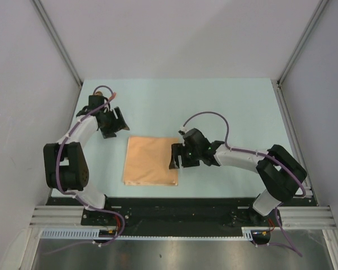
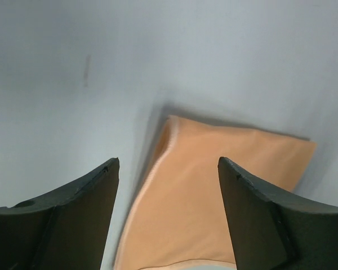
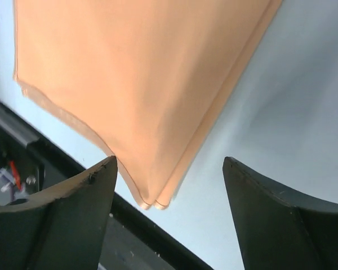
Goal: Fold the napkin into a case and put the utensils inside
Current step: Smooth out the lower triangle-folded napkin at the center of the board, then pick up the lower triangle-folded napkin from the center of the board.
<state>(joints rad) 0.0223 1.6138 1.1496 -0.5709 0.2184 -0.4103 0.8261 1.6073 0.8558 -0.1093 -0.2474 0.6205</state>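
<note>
The folded napkin (image 1: 151, 161) is laid flat near the counter's (image 1: 225, 107) front edge. Its right edge is overhung by the released right fingers (image 1: 176, 156). The left fingers (image 1: 117, 125), likewise spread, are held apart beyond its far-left corner, with what are possibly the utensils (image 1: 104, 90) half hidden behind.

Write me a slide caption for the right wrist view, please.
Open right gripper above a corner of the folded tan-orange napkin on the pale table.

Open table (image 1: 225, 107) lies beyond the napkin (image 1: 152, 160); the left gripper (image 1: 117, 126) blocks what may be utensils (image 1: 103, 90) far-left.
</note>
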